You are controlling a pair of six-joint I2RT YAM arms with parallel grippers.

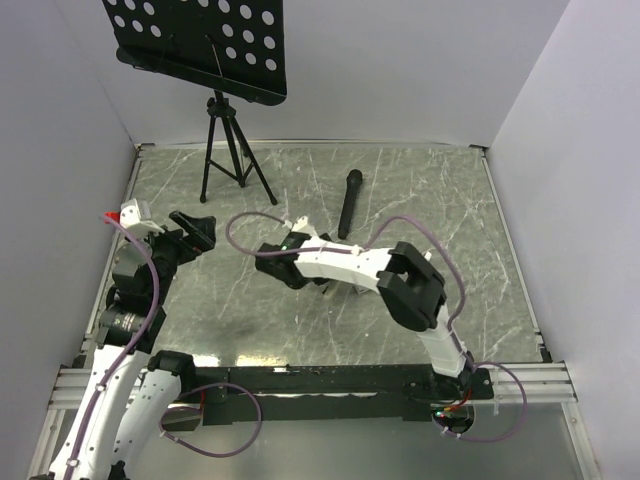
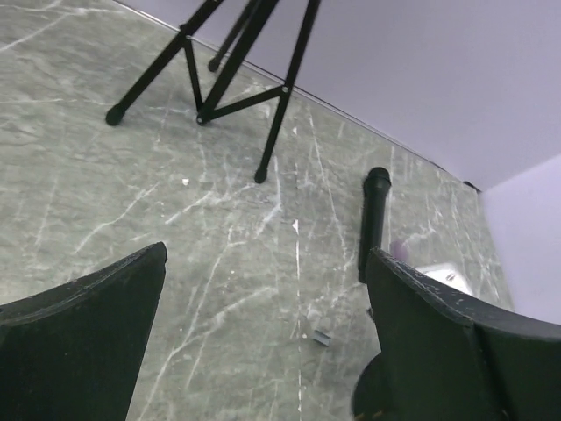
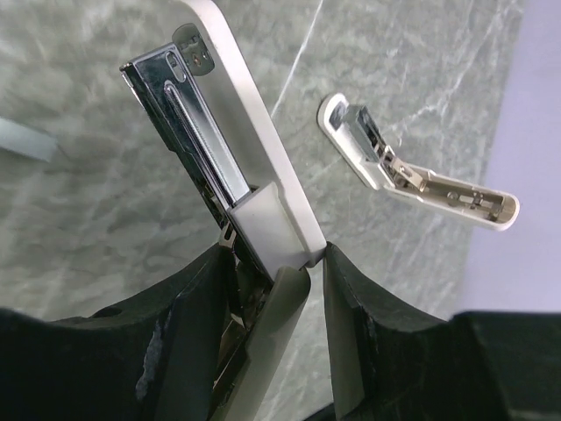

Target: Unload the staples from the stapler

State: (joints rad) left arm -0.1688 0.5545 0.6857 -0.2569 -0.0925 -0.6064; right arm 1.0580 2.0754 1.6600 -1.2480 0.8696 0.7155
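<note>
In the right wrist view, my right gripper (image 3: 276, 254) is shut on the white stapler (image 3: 254, 189). It holds the stapler near the hinge end, swung open, with its metal magazine (image 3: 188, 123) bare and pointing up and left. A second white-and-metal stapler (image 3: 421, 180) shows to the right of it. A small grey strip of staples (image 2: 322, 337) lies on the marble table between my left gripper's fingers. My left gripper (image 2: 267, 254) hangs wide open above the table with nothing in it. From above, it (image 1: 198, 232) is at the left and the right gripper (image 1: 272, 262) at mid-table.
A black cylinder (image 1: 347, 203) lies on the table behind the right gripper. A black music stand's tripod (image 1: 232, 150) stands at the back left, its perforated desk (image 1: 200, 40) overhanging. White walls close in the table (image 1: 420, 190) on three sides.
</note>
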